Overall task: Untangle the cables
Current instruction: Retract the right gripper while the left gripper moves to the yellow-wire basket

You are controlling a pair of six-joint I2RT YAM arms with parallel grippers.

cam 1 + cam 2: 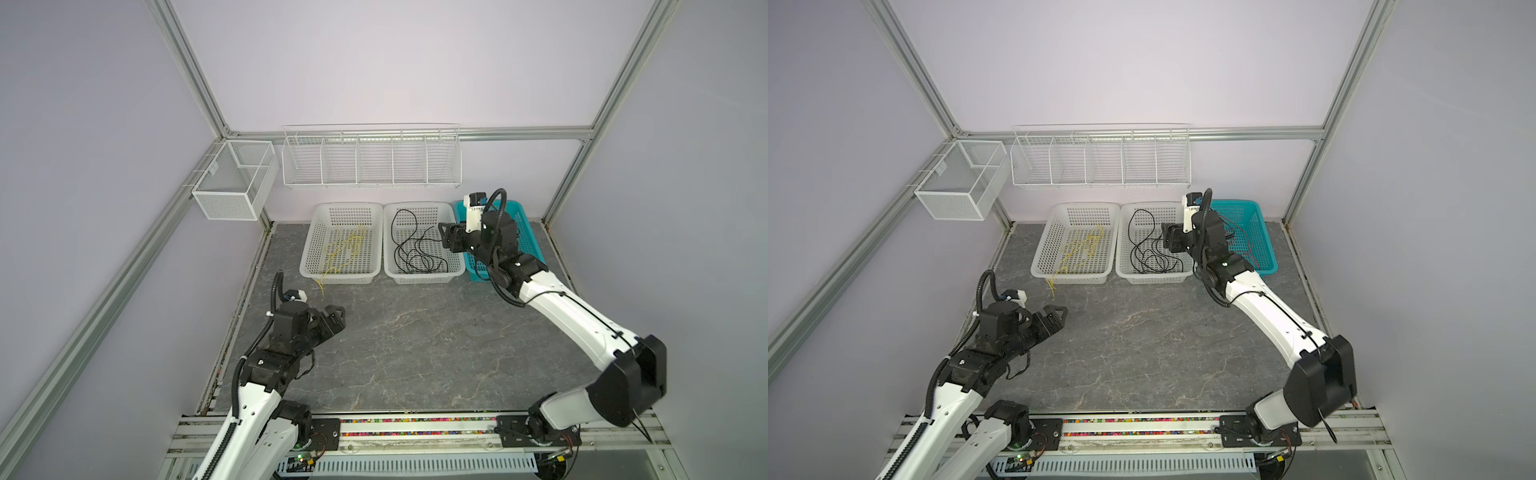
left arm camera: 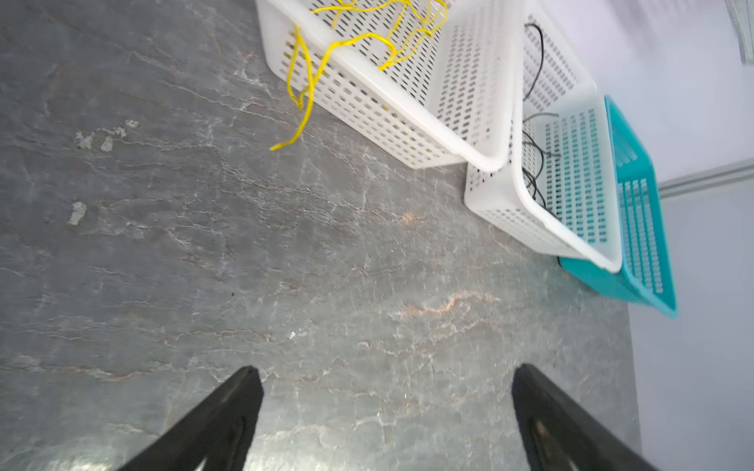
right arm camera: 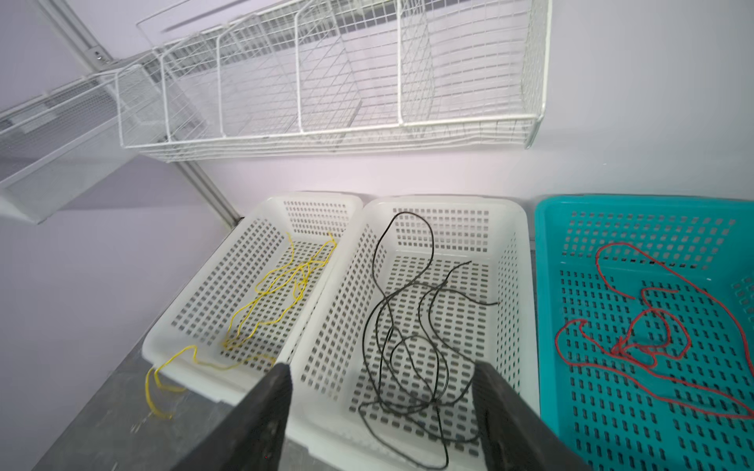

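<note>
The cables [image 3: 438,401] lay separated. The yellow cable [image 2: 304,118] was in the left white basket [image 3: 314,197] with one end trailing onto the counter [image 1: 415,332]. The black cable [image 1: 417,259] was in the middle white basket [image 3: 449,200], and the red cable [image 3: 624,350] in the teal basket [image 3: 612,200]. My left end effector [image 2: 385,369] and right end effector [image 3: 383,367] gaped wide, empty. Sorting looked nearly done.

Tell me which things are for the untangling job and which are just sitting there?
For the job: thin yellow cable; thin black cable; thin red cable; left white slotted plastic basket; middle white slotted plastic basket; teal slotted plastic basket.
Just there: white wire wall rack; white mesh metal box.
</note>
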